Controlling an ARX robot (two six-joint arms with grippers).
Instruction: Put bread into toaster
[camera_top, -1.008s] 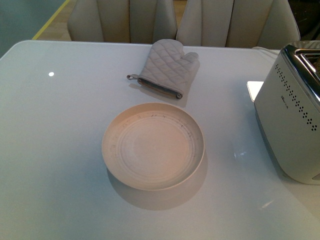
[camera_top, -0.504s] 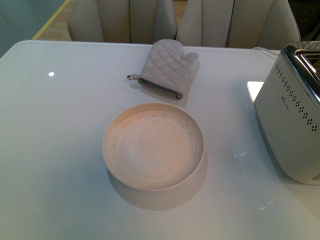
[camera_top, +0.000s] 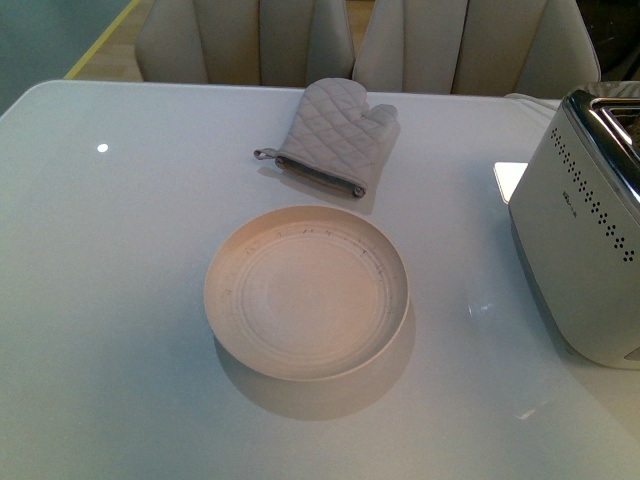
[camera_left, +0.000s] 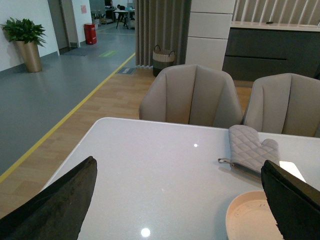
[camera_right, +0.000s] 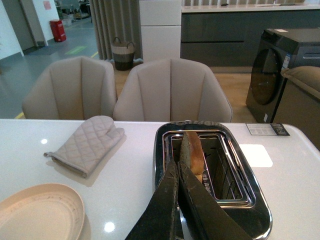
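Observation:
The toaster stands at the table's right edge; the front view shows its dotted white side and neither arm. From above, the right wrist view shows its chrome top with two slots. The bread stands on edge in the slot nearer the oven mitt, its crust poking above the rim. My right gripper hovers just over the toaster's near end, shut, fingertips pressed together with nothing between them, just short of the slice. My left gripper hangs open above the table's left part, holding nothing.
A round cream plate sits mid-table with nothing on it, also visible as the plate and the plate. A grey quilted oven mitt lies behind it. Two beige chairs stand along the far edge.

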